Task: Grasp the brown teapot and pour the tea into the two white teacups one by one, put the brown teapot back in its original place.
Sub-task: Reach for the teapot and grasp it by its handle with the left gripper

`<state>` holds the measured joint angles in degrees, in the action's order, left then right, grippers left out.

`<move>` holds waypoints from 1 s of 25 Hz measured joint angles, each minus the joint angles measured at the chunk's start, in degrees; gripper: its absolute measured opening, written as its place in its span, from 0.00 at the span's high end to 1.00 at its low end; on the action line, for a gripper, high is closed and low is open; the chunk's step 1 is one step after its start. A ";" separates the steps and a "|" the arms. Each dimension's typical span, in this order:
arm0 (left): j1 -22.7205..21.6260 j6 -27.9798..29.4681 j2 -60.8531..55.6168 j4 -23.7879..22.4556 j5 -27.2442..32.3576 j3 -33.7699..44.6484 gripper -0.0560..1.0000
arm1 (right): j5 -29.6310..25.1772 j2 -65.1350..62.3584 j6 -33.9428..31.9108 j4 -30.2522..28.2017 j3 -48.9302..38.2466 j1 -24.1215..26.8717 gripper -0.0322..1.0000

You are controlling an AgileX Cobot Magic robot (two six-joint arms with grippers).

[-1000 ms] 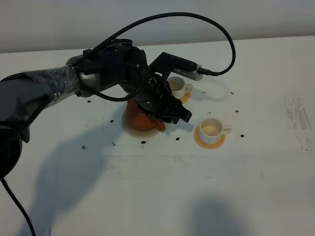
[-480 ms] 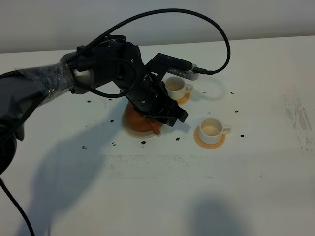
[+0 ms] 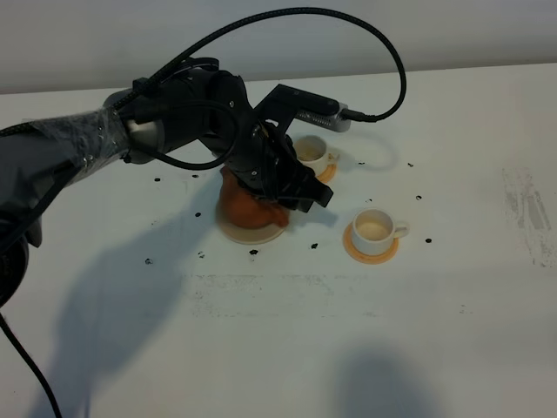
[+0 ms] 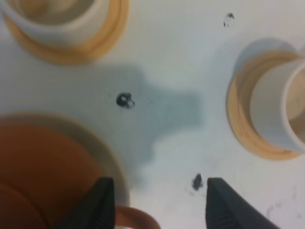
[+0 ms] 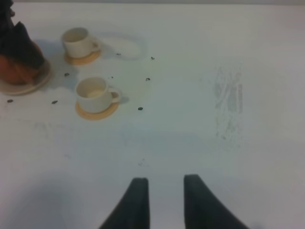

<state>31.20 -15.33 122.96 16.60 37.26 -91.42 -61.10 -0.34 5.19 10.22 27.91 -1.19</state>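
Observation:
The brown teapot [image 3: 246,205] stands on the beige coaster [image 3: 252,233] at centre left, mostly covered by my left arm. My left gripper [image 3: 294,196] hangs over the teapot's right side. In the left wrist view the gripper [image 4: 159,206] is open, its fingers [image 4: 97,205] wide apart, with the teapot [image 4: 43,176] and its loop handle [image 4: 138,220] by one finger. Two white teacups [image 3: 311,154] [image 3: 375,227] sit on orange coasters to the right. My right gripper [image 5: 164,200] is mostly shut and empty, far from the cups [image 5: 95,94].
Small dark specks [image 3: 314,246] dot the white table [image 3: 348,331] around the tea set. A scuffed patch [image 3: 526,205] marks the table's right side. A black cable [image 3: 383,61] arcs above the far cup.
My left arm has shifted slightly left and back over the teapot. The teapot's protruding part at its right still sticks out. The cups have not moved.

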 joint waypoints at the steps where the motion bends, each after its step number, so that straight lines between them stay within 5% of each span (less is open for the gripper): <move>1: 0.00 -0.41 0.00 0.09 -0.14 -0.07 0.53 | 0.00 0.00 0.00 0.00 0.00 0.00 0.78; 25: 2.25 -1.69 2.05 1.28 -1.10 -0.33 0.53 | 0.00 0.00 0.00 0.00 0.00 0.00 0.78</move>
<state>33.46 -17.02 125.02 17.88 36.17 -91.75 -61.10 -0.34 5.19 10.22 27.91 -1.19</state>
